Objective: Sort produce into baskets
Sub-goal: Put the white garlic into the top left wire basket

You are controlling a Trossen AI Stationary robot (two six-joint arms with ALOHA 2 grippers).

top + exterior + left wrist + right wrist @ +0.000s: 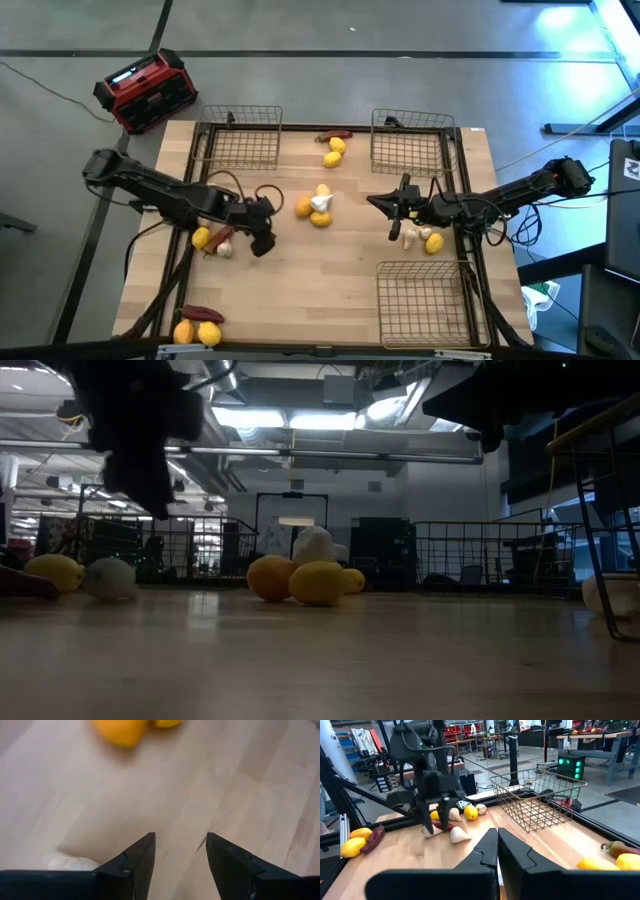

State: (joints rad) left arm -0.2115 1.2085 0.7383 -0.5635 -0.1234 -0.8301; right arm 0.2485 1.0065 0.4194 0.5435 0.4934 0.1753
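We see the left arm reaching in from its side, elbow bent, its gripper (262, 243) pointed down above the tabletop, fingers (135, 862) parted with a clear gap and nothing between them. The right arm stretches inward opposite it, well apart, its gripper (378, 203) level above the surface, fingers (482, 855) pressed together, empty.

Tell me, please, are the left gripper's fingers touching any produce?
Apart: the left wrist view shows the left gripper open over bare table, nothing between its fingers.

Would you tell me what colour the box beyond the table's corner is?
The box is red and black, clearest in the high view.
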